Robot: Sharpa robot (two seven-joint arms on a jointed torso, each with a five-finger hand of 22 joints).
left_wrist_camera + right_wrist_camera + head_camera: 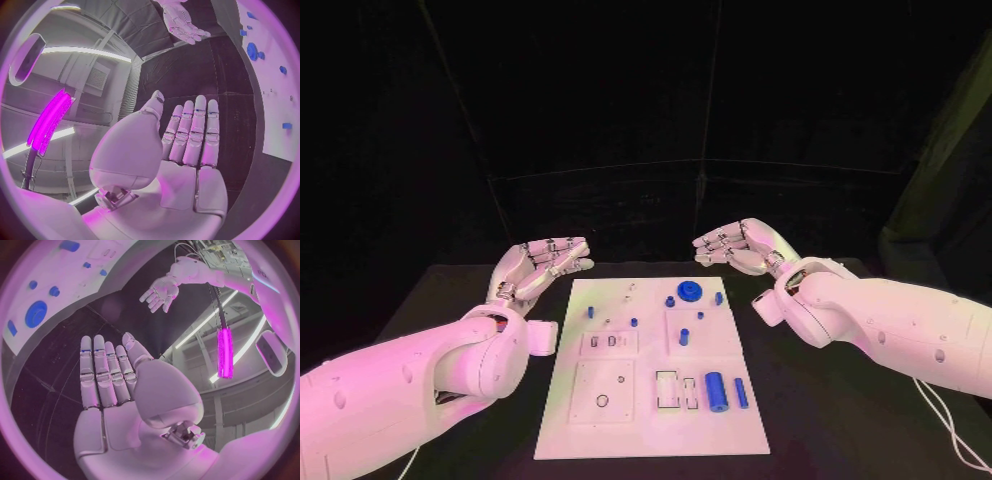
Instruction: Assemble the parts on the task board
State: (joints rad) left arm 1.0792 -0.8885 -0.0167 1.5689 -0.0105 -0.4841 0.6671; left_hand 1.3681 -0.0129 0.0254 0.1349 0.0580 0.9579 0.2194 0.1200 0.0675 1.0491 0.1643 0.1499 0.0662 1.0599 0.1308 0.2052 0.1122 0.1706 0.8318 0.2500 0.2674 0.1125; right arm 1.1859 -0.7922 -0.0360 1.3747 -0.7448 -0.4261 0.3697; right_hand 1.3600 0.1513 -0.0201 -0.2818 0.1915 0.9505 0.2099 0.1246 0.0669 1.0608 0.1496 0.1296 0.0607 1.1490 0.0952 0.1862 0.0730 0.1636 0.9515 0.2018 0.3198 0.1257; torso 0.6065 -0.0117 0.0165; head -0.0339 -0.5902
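left hand point(545, 258) empty, fingers apart | right hand point(737, 244) same | task board point(574, 425) holds blue parts point(715, 389)

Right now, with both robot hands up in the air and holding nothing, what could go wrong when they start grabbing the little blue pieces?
The blue cylinder and the thin blue rod lie side by side on the white task board, so grabbing one might knock the other. The tiny blue pegs may slip from big fingers. The left hand and right hand hover at the board's far end, so reaching the near pieces might brush the round blue disc.
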